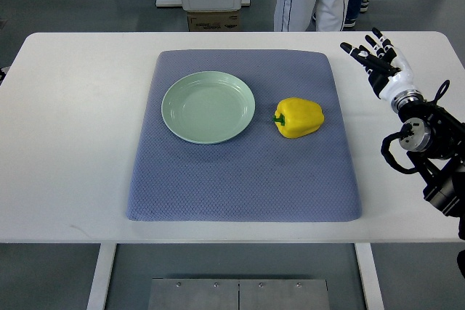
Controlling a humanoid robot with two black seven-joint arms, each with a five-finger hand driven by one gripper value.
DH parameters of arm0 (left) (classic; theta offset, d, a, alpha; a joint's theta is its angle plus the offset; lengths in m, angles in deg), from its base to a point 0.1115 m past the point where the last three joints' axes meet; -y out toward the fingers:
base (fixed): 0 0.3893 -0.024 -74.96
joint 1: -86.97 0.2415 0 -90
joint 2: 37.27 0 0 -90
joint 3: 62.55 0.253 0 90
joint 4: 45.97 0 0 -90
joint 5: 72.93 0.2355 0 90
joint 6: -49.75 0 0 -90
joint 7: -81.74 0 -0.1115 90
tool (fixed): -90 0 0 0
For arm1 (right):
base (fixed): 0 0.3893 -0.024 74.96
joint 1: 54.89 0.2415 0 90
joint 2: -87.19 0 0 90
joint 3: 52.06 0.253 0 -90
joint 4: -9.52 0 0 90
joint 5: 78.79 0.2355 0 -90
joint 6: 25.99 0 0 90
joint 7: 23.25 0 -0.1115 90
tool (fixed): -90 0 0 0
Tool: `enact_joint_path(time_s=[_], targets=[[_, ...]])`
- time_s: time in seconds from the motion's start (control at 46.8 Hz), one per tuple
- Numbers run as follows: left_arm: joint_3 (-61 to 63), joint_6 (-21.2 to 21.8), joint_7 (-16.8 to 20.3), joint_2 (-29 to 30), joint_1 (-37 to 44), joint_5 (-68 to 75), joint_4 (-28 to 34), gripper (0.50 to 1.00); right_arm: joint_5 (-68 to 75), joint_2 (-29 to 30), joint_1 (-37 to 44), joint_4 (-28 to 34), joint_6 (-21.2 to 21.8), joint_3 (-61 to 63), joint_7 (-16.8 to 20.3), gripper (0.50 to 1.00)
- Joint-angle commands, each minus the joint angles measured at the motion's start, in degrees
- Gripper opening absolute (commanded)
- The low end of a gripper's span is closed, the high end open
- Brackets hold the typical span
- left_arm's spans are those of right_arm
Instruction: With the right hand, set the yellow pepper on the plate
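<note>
While nothing is held, the right hand is kept spread near the table's far right corner. Left of it and slightly nearer, the pepper is seen on the mat, stem toward the plate.

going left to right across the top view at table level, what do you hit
white table → blue mat → green plate → yellow pepper → right hand, open, holding nothing
</note>
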Motion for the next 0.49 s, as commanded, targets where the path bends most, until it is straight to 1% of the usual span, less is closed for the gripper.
enact_joint_path(time_s=[0.0, 0.47], targets=[[0.0, 0.0, 0.0, 0.0, 0.0, 0.1, -0.1, 1.000, -0.1, 0.0, 0.0, 0.0, 0.0, -0.1, 0.0, 0.998], [0.0, 0.0, 0.0, 0.0, 0.1, 0.0, 0.0, 1.000, -0.1, 0.1, 0.0, 0.0, 0.1, -0.2, 0.0, 1.000]])
